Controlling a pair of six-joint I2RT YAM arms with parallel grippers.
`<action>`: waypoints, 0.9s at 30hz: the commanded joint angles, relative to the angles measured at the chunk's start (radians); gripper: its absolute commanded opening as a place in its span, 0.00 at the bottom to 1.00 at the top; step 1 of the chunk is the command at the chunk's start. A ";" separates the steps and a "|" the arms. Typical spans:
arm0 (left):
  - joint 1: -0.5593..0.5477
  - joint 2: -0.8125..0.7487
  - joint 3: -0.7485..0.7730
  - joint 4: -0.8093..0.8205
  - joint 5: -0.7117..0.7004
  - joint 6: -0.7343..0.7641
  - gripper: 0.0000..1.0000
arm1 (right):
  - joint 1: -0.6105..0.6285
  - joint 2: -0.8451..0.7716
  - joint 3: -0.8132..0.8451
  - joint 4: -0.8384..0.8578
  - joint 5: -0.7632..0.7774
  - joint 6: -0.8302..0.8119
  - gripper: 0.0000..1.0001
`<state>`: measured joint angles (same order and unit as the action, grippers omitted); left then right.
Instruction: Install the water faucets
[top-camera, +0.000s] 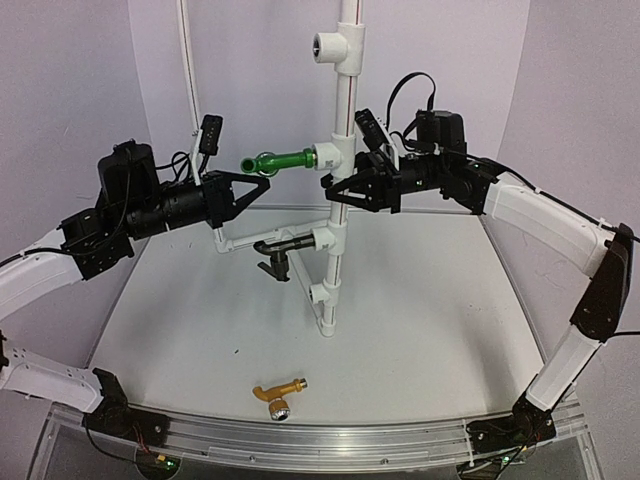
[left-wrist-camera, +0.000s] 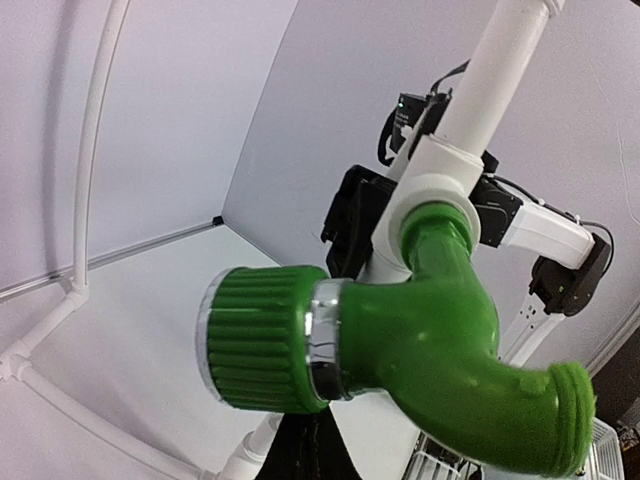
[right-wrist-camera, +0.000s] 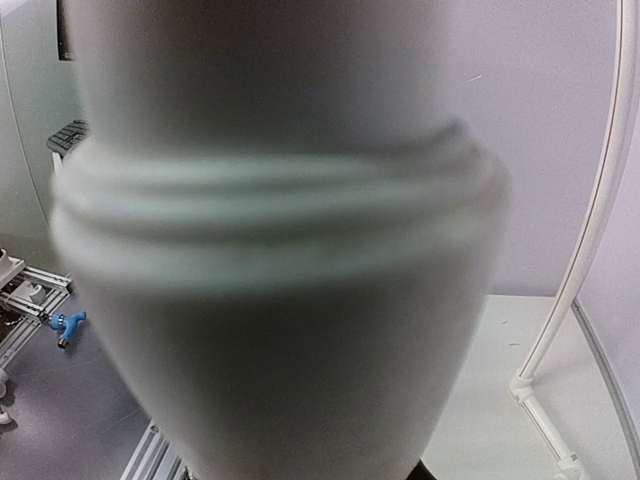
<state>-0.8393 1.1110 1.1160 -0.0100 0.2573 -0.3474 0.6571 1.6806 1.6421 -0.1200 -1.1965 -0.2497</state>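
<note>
**While the right gripper (top-camera: 335, 190) braces the white pipe (top-camera: 340, 240), green faucet (top-camera: 285, 160) sits in the tee (top-camera: 330, 155)**

It's clamped tight on it, probably so nothing twists. Left gripper (top-camera: 262, 178) is pinched shut, empty, tip right beside the faucet's knob.

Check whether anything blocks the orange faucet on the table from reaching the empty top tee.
Nothing visible does. The orange faucet lies alone near the front edge, and the top tee opens freely above the green faucet.
</note>
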 joint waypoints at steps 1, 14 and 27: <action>0.031 -0.021 0.018 0.076 -0.002 -0.017 0.00 | 0.003 0.007 -0.008 -0.133 -0.015 0.166 0.00; 0.085 0.047 0.127 0.075 0.076 0.001 0.00 | 0.003 0.006 -0.025 -0.133 -0.033 0.165 0.00; 0.091 0.070 0.212 0.051 0.156 0.037 0.00 | 0.004 0.009 -0.031 -0.133 -0.027 0.157 0.00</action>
<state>-0.7519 1.1816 1.2370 0.0182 0.3746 -0.3376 0.6571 1.6806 1.6360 -0.1121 -1.2121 -0.2527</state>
